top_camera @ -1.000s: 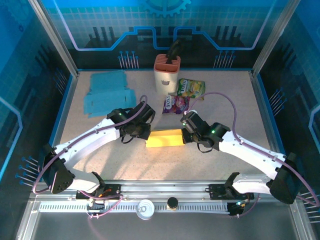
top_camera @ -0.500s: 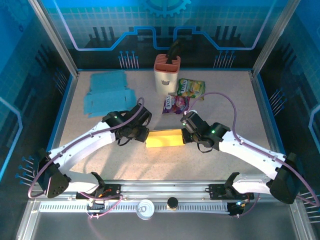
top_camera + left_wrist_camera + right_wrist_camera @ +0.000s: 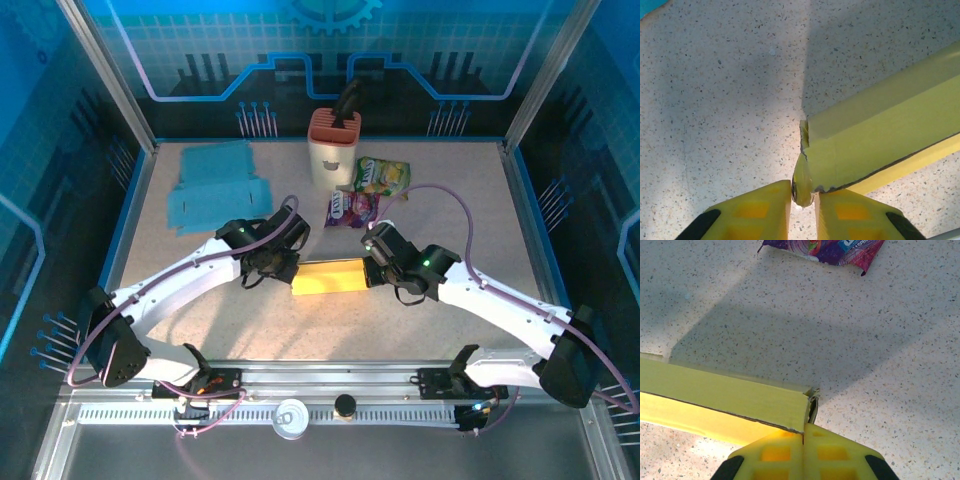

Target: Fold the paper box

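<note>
The yellow paper box (image 3: 330, 277) lies lengthwise in the middle of the table, a long folded shape. My left gripper (image 3: 288, 268) is at its left end. In the left wrist view the fingers (image 3: 755, 210) stand almost together, and the box's (image 3: 880, 130) small end flap (image 3: 803, 182) is standing in the narrow gap of the left gripper (image 3: 803, 200). My right gripper (image 3: 370, 265) is at the right end. In the right wrist view its jaws (image 3: 803, 440) are pressed tight, and the box's (image 3: 720, 395) end wall runs down into the seam between them.
Flat blue cardboard sheets (image 3: 215, 185) lie at the back left. A white and orange holder (image 3: 333, 148) stands at the back centre, with a green snack packet (image 3: 382, 177) and a purple one (image 3: 350, 208) beside it. A can (image 3: 291, 416) sits on the front rail.
The left gripper backed a little off the box's left end and widened. It has since come back and is closing on the end flap. The right gripper and box have stayed put.
</note>
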`<state>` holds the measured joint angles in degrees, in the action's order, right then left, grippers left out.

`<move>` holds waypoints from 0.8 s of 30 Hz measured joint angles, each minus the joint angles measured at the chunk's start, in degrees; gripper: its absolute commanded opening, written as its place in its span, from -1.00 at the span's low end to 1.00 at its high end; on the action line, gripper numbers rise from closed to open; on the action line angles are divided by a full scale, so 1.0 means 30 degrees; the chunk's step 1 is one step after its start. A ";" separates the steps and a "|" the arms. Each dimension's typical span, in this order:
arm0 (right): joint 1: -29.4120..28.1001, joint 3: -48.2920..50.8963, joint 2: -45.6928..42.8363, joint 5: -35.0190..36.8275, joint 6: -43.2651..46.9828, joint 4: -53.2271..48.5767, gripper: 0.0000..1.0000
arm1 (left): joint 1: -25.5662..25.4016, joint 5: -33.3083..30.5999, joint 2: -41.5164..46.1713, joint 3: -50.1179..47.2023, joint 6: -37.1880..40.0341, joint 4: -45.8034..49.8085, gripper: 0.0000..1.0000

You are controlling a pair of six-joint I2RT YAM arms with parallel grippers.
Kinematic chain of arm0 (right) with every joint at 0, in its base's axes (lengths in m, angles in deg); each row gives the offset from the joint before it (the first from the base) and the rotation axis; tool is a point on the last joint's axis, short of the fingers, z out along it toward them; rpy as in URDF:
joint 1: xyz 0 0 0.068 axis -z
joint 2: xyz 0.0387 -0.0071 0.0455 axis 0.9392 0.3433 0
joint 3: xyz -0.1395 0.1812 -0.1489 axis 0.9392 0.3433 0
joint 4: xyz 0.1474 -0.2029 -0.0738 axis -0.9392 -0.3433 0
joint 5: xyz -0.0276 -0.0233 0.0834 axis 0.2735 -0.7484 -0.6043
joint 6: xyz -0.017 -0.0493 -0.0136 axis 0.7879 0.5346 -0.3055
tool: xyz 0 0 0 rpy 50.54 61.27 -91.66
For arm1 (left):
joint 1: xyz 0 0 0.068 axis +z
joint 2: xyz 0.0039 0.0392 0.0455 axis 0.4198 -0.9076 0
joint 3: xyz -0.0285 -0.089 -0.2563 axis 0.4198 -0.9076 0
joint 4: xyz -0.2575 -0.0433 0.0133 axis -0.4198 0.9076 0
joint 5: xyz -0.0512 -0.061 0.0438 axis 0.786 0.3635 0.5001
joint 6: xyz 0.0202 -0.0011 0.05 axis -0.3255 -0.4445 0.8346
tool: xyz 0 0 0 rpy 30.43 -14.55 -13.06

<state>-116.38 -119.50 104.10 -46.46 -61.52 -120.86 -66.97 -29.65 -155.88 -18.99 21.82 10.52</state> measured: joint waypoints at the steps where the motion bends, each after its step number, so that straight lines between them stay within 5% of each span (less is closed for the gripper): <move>1: 0.0000 0.0000 0.0000 0.0000 0.0000 0.0000 -1.00 | 0.0000 0.0000 0.0000 0.0000 0.0029 0.0000 -0.70; 9: 0.0000 0.0000 0.0000 -0.0153 0.0000 0.0080 -1.00 | 0.0000 -0.0058 -0.0066 0.0051 -0.0015 -0.0066 -0.99; 24: 0.0000 0.0000 0.0000 -0.0117 0.0423 0.0051 -1.00 | 0.0328 0.1115 -0.0299 0.0874 -0.1683 0.0321 -1.00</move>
<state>-116.38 -119.50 104.10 -46.81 -60.25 -120.71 -65.99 -26.30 -156.78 -16.37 16.77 11.49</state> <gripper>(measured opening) 0.041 0.052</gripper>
